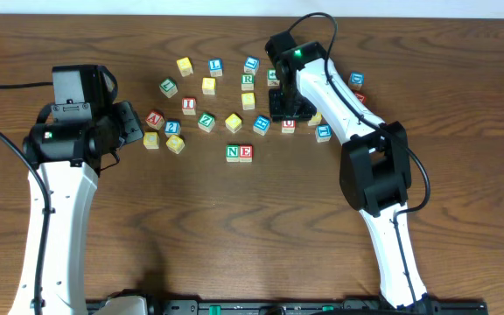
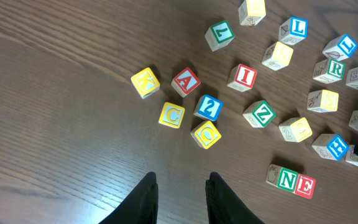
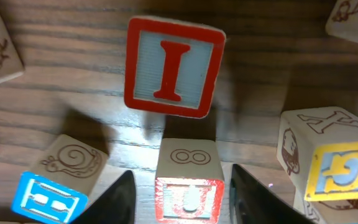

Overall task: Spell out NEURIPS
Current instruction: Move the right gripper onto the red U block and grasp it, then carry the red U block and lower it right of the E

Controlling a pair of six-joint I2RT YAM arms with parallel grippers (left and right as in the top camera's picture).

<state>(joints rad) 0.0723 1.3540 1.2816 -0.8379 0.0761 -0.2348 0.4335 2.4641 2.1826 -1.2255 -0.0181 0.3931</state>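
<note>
The green N (image 1: 233, 153) and red E (image 1: 245, 153) cubes stand side by side in front of the scattered cubes; the left wrist view shows them as well, N (image 2: 288, 179) and E (image 2: 305, 185). My right gripper (image 3: 182, 171) is down over the red U cube (image 3: 188, 199), one finger on each side, and a narrow gap shows on both sides. A red I cube (image 3: 174, 67) lies just beyond it. The green R cube (image 1: 248, 80) sits further back. My left gripper (image 2: 182, 182) hangs open and empty over bare table, left of the cubes.
Close around the U are a blue H cube (image 3: 48, 196) on its left and a yellow-faced G cube (image 3: 344, 171) on its right. Other letter and digit cubes, such as A (image 2: 186, 81), 2 (image 2: 209, 107) and Z (image 2: 261, 114), lie scattered mid-table.
</note>
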